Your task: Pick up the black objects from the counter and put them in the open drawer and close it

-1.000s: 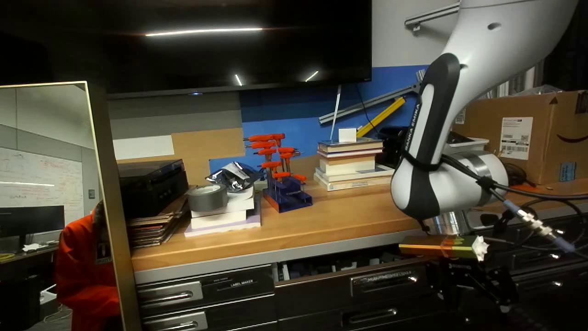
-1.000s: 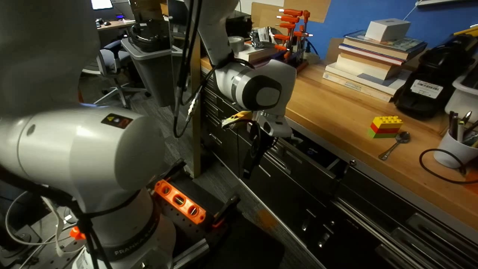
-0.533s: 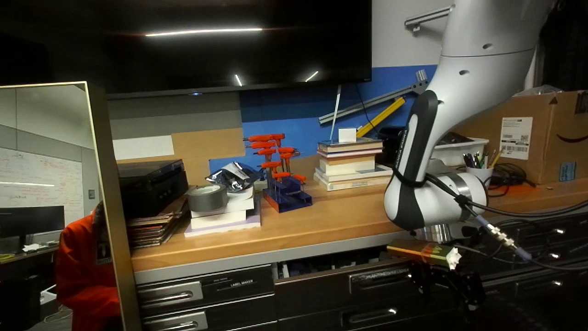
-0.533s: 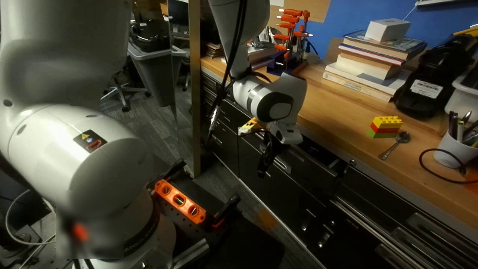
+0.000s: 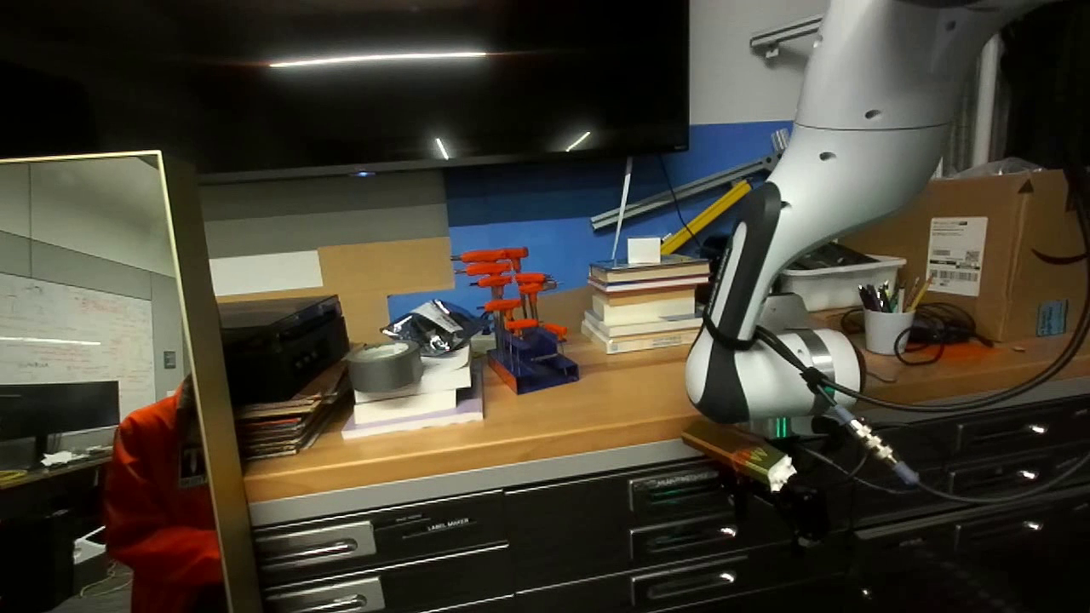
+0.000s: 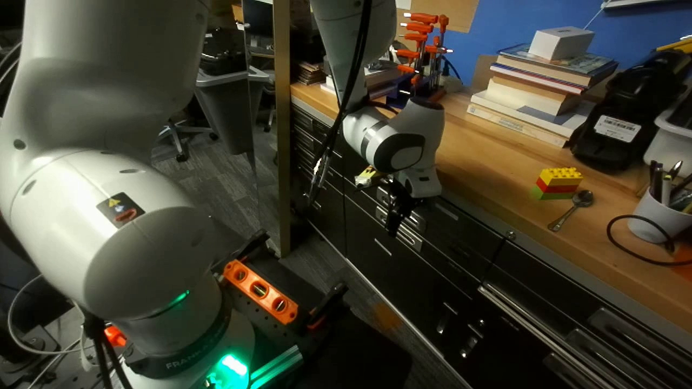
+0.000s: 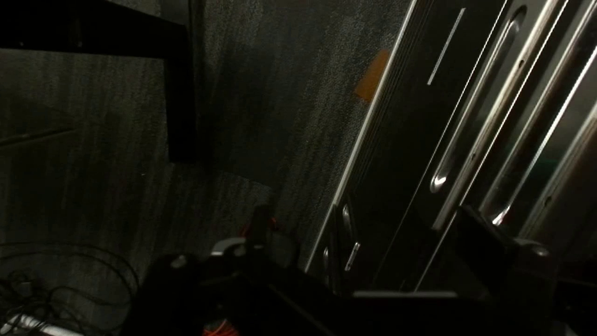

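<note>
The wide dark-grey drawer (image 5: 570, 507) stands shut, its front flush with the cabinet under the wooden counter (image 5: 613, 409); the drawer front also shows in an exterior view (image 6: 465, 224). My gripper (image 5: 775, 515) is beside the drawer handles, below the counter edge, pointing down. In an exterior view my gripper (image 6: 397, 216) is close against the drawer fronts; I cannot tell whether it touches. In the wrist view my gripper (image 7: 375, 233) has its fingers wide apart with nothing between them. No small black objects show on the counter; they are out of view.
A yellow, red and green block (image 6: 559, 183), a spoon (image 6: 573, 210), a pen cup (image 6: 659, 216) and a larger black device (image 6: 630, 116) stand on the counter. Behind are book stacks (image 5: 651, 306) and a red-handled tool stand (image 5: 532, 358).
The drawer, open half a second and one second ago, is now shut. The arm and gripper have moved in towards the cabinet. A green light now shows on the robot base.
</note>
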